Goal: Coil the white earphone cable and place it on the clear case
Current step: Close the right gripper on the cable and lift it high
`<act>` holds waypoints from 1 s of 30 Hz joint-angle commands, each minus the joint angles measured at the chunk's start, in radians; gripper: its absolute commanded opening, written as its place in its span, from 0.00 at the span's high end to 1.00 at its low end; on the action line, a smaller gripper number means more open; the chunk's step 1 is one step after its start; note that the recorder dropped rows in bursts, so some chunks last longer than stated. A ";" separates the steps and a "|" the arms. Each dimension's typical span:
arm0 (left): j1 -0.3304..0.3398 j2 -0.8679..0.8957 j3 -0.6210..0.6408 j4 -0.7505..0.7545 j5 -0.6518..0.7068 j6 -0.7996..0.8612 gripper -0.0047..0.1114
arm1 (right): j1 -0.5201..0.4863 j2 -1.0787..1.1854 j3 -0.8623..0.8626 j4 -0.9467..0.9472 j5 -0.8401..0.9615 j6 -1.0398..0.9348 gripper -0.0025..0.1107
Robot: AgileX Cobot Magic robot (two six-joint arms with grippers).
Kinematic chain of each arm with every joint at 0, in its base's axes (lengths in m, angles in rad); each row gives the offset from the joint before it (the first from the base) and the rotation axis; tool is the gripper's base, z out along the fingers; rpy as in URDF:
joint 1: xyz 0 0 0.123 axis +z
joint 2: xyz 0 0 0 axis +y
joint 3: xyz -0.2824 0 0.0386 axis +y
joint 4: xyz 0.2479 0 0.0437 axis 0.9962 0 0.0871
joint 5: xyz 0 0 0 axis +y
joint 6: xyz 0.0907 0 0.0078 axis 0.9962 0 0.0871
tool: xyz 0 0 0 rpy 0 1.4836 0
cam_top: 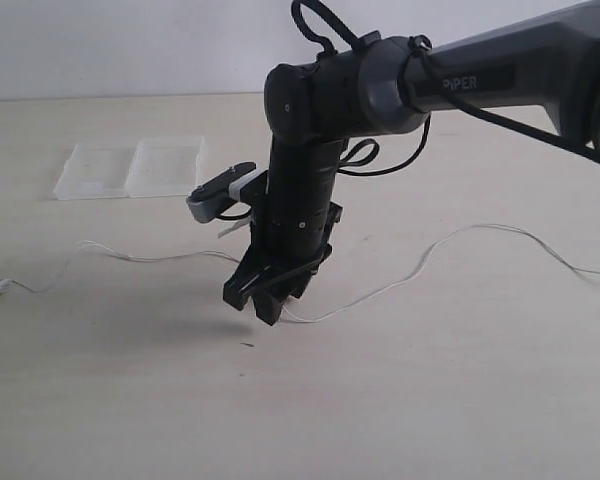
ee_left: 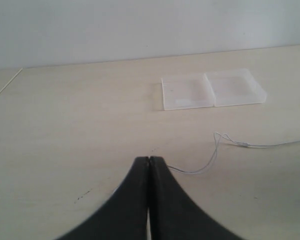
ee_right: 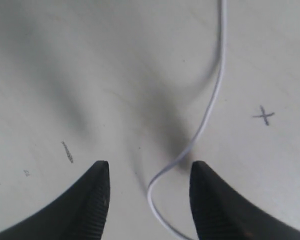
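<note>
inspecting the table point(cam_top: 460, 400): the right arm point(cam_top: 500, 70) reaches over it and points down near the middle. the case point(cam_top: 130, 168) lies open and flat toward the back on the left of the exterior view, well apart from the work. the right gripper point(ee_right: 150, 166) hangs just above the surface with jaws apart, straddling a bend of the cable point(ee_right: 210, 107); nothing is clamped. the left gripper point(ee_left: 149, 161) has its jaws pressed together. the cable lies on the table well below its tip, and it does not pinch the wire. the cable sprawls uncoiled across the table, clear of the case.

judgement: the step in hand is the pick. recommend lowering until the jaws flank the wire at the surface, centring it between them, then closing fully, since so thin a wire may slip from a loose pinch.
</note>
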 commanded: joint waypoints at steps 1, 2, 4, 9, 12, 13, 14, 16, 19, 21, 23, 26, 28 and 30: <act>-0.006 -0.006 0.000 0.005 -0.005 -0.005 0.96 | 0.003 0.019 -0.008 -0.004 0.001 0.003 0.56; -0.006 -0.006 0.000 0.005 -0.005 -0.005 0.96 | 0.003 0.019 -0.008 -0.004 0.003 0.002 0.56; -0.006 -0.006 0.000 0.005 -0.005 -0.005 0.96 | 0.003 0.019 -0.008 -0.004 0.005 0.005 0.58; -0.006 -0.006 0.000 0.005 -0.005 -0.005 0.96 | 0.003 0.017 -0.008 -0.034 0.008 0.069 0.83; -0.006 -0.006 0.000 0.005 -0.005 -0.005 0.96 | 0.003 0.005 -0.008 -0.080 0.008 0.126 0.98; -0.006 -0.006 0.000 0.005 -0.005 -0.005 0.96 | 0.003 -0.003 -0.008 -0.106 0.005 0.150 0.98; -0.006 -0.006 0.000 0.005 -0.005 -0.005 0.96 | 0.003 -0.012 -0.008 -0.126 -0.003 0.171 0.98; -0.006 -0.006 0.000 0.005 -0.005 -0.005 0.96 | 0.003 -0.038 -0.008 -0.190 -0.007 0.228 0.98; -0.006 -0.006 0.000 0.005 -0.005 -0.005 0.96 | 0.003 -0.090 -0.008 -0.289 -0.010 0.278 0.98; -0.006 -0.006 0.000 0.005 -0.005 -0.005 0.96 | 0.003 -0.128 -0.008 -0.350 -0.010 0.312 0.98; -0.006 -0.006 0.000 0.005 -0.005 -0.005 0.96 | 0.003 -0.181 -0.010 -0.417 -0.010 0.339 0.98; -0.006 -0.006 0.000 0.005 -0.005 -0.005 0.96 | 0.003 -0.267 -0.025 -0.481 -0.004 0.362 0.98; -0.006 -0.006 0.000 0.005 -0.005 -0.005 0.96 | 0.003 -0.319 -0.050 -0.500 0.009 0.362 0.98; -0.006 -0.006 0.000 0.005 -0.005 -0.005 0.96 | 0.003 -0.360 -0.080 -0.507 0.028 0.355 0.98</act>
